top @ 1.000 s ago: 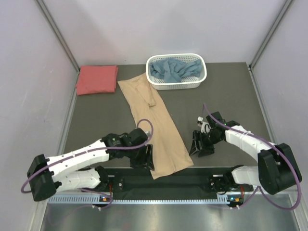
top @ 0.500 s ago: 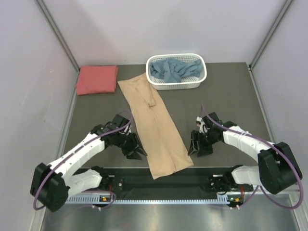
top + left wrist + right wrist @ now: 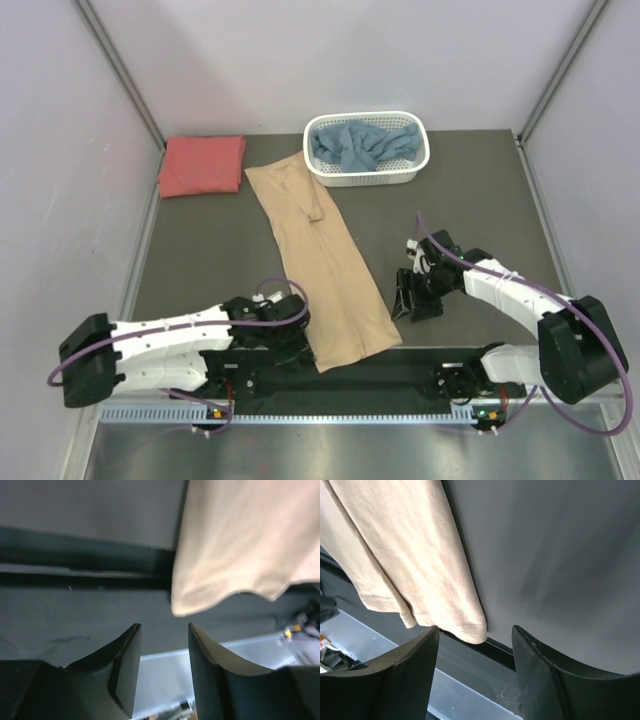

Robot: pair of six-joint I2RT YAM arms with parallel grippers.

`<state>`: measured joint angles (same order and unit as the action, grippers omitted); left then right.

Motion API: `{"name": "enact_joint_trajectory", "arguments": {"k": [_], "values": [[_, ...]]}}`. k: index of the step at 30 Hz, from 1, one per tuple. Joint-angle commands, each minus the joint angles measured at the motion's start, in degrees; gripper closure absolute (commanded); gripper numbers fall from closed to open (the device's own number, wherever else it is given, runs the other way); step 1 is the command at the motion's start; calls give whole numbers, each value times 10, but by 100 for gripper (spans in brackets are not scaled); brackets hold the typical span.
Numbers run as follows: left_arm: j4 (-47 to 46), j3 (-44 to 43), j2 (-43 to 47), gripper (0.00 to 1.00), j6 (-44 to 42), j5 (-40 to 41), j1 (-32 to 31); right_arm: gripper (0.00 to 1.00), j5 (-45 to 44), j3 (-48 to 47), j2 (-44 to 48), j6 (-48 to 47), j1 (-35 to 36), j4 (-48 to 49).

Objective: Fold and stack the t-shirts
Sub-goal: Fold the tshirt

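Observation:
The tan t-shirt (image 3: 318,260) lies folded into a long strip across the table, its near end hanging over the front edge. It shows at the top right of the left wrist view (image 3: 240,540) and the top left of the right wrist view (image 3: 405,555). The coral-red t-shirt (image 3: 202,165) lies folded at the back left. The dusty blue t-shirt (image 3: 360,145) is bunched in the white basket (image 3: 420,160). My left gripper (image 3: 292,345) is open and empty beside the strip's near left corner. My right gripper (image 3: 412,305) is open and empty just right of the strip's near right corner.
The black front rail (image 3: 400,375) and metal edge run under the shirt's near end. Grey walls close in the left, right and back of the table.
My left gripper swung away to the left of the shirt, then came back down to its near left corner at the front edge. The right gripper barely moved. The shirt lies as before.

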<state>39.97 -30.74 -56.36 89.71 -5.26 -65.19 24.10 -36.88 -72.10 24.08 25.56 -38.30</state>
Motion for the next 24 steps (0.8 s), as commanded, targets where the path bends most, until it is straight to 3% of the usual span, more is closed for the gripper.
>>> {"name": "enact_joint_trajectory", "arguments": {"k": [1, 6, 11, 24], "values": [[-24, -48, -57, 53, 39, 86, -9, 40, 13, -22, 8, -11, 9, -1], [-45, -21, -46, 52, 69, 117, -6, 40, 11, -22, 9, -4, 9, 3], [-103, 22, -40, 52, 90, 96, -6, 40, 13, -15, 10, -1, 9, 4], [-133, 10, -116, 53, 88, 38, -7, 40, 22, -5, 35, -13, 9, -11]]}}
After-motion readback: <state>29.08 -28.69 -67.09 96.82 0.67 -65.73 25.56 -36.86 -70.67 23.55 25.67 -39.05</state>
